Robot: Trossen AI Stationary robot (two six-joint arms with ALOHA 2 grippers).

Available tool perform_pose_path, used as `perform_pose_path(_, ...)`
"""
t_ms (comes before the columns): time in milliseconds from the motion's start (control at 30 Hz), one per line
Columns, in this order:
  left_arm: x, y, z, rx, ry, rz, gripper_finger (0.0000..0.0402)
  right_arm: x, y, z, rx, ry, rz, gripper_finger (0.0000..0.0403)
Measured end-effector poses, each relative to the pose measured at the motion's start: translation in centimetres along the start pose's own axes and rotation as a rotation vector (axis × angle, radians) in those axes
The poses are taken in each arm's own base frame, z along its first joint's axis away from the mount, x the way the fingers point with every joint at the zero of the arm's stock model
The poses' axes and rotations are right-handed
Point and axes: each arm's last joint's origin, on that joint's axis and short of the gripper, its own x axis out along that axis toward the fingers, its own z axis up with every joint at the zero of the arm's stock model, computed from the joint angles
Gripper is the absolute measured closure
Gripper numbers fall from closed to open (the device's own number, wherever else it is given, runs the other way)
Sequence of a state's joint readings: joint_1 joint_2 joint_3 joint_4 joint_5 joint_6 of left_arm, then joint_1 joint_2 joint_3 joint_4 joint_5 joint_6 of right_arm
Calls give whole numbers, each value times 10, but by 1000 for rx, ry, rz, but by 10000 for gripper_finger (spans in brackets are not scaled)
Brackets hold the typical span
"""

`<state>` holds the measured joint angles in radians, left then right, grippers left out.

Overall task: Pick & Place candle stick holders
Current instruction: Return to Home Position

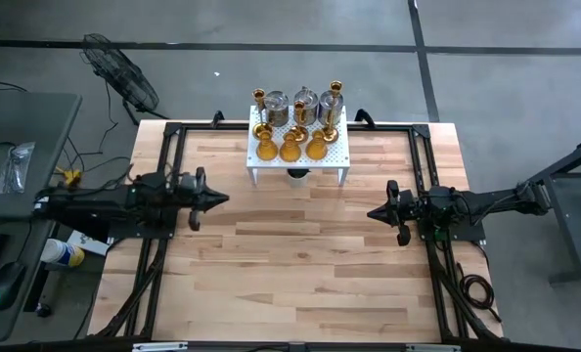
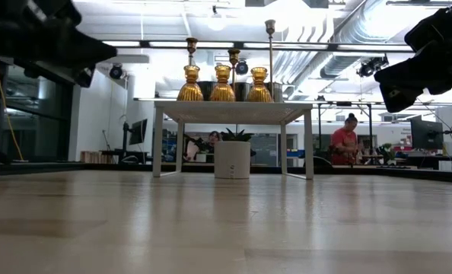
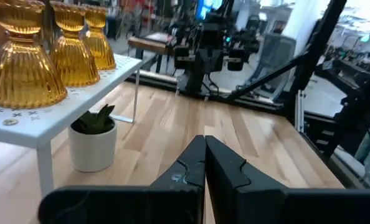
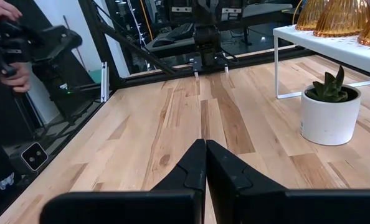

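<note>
A light wooden butcher-block table (image 1: 300, 274) is seen from above, with a black frame around its edges. A white perforated metal rack (image 1: 341, 161) on four legs stands at the middle of the table's far edge.

Two dark robot arms are held well above the wood, in front of the rack and well apart from it. The left gripper (image 1: 222, 198) sits off the rack's left front corner and points inward. The right gripper (image 1: 371, 212) sits off the rack's right front corner and points inward, so the two face each other across bare wood. Each wrist camera shows its own pair of dark fingers pressed tightly together with nothing between them.

In the level view, a person in a red top (image 2: 345, 144) is far behind the rack, to its right, in the room beyond.

All the candle stick holders stand on top of the rack. Three squat amber-orange ribbed glass holders (image 1: 290, 149) line the rack's front edge, side by side. Three silvery-grey jar-like holders (image 1: 305, 103) stand across the rack's back. Three slim gold brass candlesticks with round bases (image 1: 336, 93) rise upright among them, taller than the rest.

A small white round pot holding a green succulent (image 2: 233, 158) sits on the table under the rack, between its legs
</note>
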<state>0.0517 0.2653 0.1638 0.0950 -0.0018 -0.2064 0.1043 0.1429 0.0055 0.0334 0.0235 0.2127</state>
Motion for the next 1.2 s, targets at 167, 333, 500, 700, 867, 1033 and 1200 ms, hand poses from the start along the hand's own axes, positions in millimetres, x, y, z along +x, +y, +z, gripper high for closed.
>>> perform_pose_path(167,-15,3,-13,16,-77,-16,401,0,0,0,0,0,0,400)
perform_pose_path(333,-19,4,-18,19,-87,-24,401,0,0,0,0,0,0,400)
perform_pose_path(500,-19,2,-14,53,-124,-61,401,0,0,0,0,0,0,400)
perform_pose_path(700,-19,1,-12,112,-150,-75,401,0,0,0,0,0,0,400)
perform_pose_path(867,-20,0,-12,156,-154,-102,401,0,0,0,0,0,0,400)
perform_pose_path(1033,-19,0,-19,156,-76,-154,401,0,0,0,0,0,0,400)
perform_pose_path(1200,-19,0,-23,153,-26,-175,401,0,0,0,0,0,0,400)
